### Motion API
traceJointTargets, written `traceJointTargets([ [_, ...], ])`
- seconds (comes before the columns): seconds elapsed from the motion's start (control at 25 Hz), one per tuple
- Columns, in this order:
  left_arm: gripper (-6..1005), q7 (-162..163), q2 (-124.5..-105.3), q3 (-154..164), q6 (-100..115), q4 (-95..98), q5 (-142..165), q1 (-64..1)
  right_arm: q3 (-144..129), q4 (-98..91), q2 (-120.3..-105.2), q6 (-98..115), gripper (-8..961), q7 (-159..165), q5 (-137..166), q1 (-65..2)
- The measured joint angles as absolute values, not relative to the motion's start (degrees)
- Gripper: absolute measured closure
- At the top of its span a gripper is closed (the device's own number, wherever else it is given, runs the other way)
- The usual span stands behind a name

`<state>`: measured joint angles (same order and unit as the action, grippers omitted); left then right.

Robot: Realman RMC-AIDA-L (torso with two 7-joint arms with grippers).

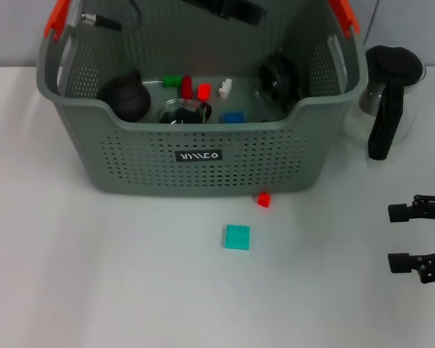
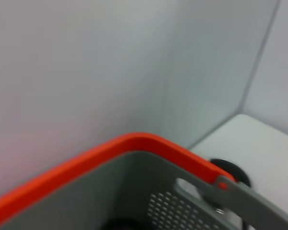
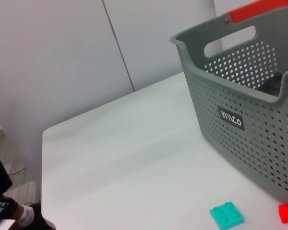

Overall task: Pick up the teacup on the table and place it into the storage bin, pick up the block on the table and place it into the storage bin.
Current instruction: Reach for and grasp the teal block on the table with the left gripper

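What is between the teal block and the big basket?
A small red block lies between the teal block and the storage bin, near the bin's front wall, seen in the head view.

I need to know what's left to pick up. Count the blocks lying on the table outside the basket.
2. A teal block lies on the white table in front of the storage bin; a small red block sits by the bin's front wall. The bin may hide others.

Open white table from my seven to five o'clock, teal block and small red block lying low at centre, storage bin walling off twelve o'clock, black-handled glass jug crowding two o'clock, my right gripper spread wide at four o'clock.
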<state>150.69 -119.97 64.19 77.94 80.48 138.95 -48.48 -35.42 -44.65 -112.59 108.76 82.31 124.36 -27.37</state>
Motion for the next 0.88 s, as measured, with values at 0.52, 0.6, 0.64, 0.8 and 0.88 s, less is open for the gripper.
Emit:
traceJointTargets([
  [0.52, 47, 129.4, -122.82, 66.8, 102.0, 88.7, 111.9, -43.0, -35.5, -44.6, -112.40, 110.0, 13, 84.0, 126.4, -29.2],
  [0.6, 47, 126.0, -124.12, 70.8, 106.1, 89.5, 111.6, -41.1, -35.5, -44.6, -112.37, 110.0, 13, 84.9, 127.2, -29.5],
  [0.64, 48, 125.3, -124.30, 73.3, 106.7, 89.5, 112.6, -40.2, -35.5, -44.6, -112.36, 110.0, 13, 85.2, 127.4, -29.5],
  [0.8, 48, 123.4, -124.25, 82.8, 105.0, 88.4, 119.4, -38.4, -35.4, -44.6, -112.49, 109.7, 12, 85.5, 127.6, -29.6],
  [0.88, 49, 121.9, -124.36, 86.3, 102.3, 86.7, 123.3, -38.3, -35.3, -44.4, -112.62, 109.5, 12, 85.5, 127.9, -29.6],
])
